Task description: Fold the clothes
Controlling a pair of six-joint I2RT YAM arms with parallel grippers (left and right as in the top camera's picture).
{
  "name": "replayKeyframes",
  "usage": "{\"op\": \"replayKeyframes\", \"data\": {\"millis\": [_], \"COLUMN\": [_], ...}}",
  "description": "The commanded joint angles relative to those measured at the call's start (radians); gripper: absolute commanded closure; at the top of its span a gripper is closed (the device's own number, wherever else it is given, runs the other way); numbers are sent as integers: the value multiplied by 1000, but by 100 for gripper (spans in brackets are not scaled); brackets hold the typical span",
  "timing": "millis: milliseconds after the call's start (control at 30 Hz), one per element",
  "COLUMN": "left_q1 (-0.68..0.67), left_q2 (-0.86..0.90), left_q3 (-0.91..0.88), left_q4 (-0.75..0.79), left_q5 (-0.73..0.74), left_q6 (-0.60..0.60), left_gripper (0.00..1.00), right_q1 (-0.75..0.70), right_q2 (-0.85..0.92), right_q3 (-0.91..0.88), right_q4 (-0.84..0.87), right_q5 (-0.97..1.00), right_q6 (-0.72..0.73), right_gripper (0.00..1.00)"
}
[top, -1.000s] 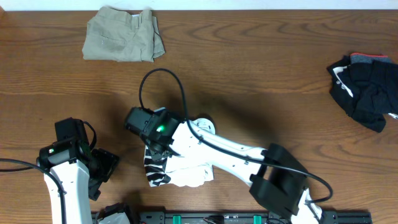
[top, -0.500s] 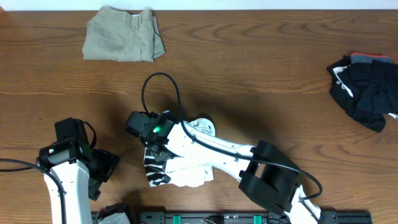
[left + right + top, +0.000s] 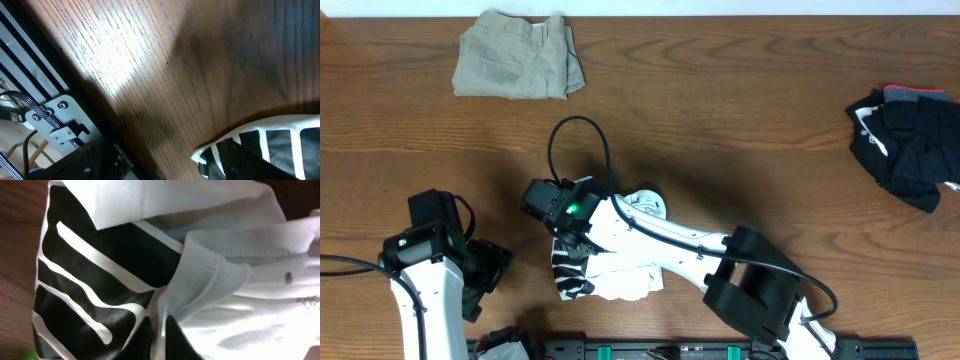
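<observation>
Pinching the shirt (image 3: 620,278), the right tool (image 3: 572,245) is clenched on its fabric; the left tool (image 3: 485,272) hangs released above the wooden tabletop (image 3: 720,120).

The brown wood-grain table (image 3: 740,120) is bare across its middle and right-centre. A gripper could pass freely there between the folded khaki-beige trousers (image 3: 518,66) at the far left and the crumpled black bundle of cloth (image 3: 908,143) at the right edge, which lie well apart. Nearer the front, the white right arm (image 3: 665,245) lies slantwise over the bunched white T-shirt with black stripe print (image 3: 620,280), its black cable loop (image 3: 578,118) arches toward mid-table, and a black rail (image 3: 650,351) closes the near edge. The left arm (image 3: 420,275) stands at the front left, with a strip of bare wood between it and the shirt.
</observation>
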Motion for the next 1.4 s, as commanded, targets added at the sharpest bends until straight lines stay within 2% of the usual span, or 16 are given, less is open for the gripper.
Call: {"op": "replayKeyframes", "data": {"millis": [0, 1100, 1167, 1233, 1300, 1367], "left_q1": [6, 6, 6, 6, 6, 6], "left_q2": [-7, -7, -7, -7, -7, -7], "left_q3": [19, 19, 19, 19, 19, 19], "left_q4": [-5, -4, -4, -4, -4, -4], "left_q5": [-4, -5, -5, -5, -5, -5], "left_q6": [14, 14, 14, 14, 14, 14], "left_gripper": [23, 22, 22, 17, 16, 16], "right_q1": [-5, -70, -70, -70, -70, -68], "right_q2": [4, -8, -8, -8, -8, -8], "right_q3": [-8, -5, -5, -5, -5, -5], "right_q4": [0, -122, -131, -146, -164, -183], "right_q5": [23, 200, 208, 209, 202, 174], "right_q6": [2, 10, 10, 10, 10, 10], "right_gripper": [99, 99, 96, 94, 87, 87]}}
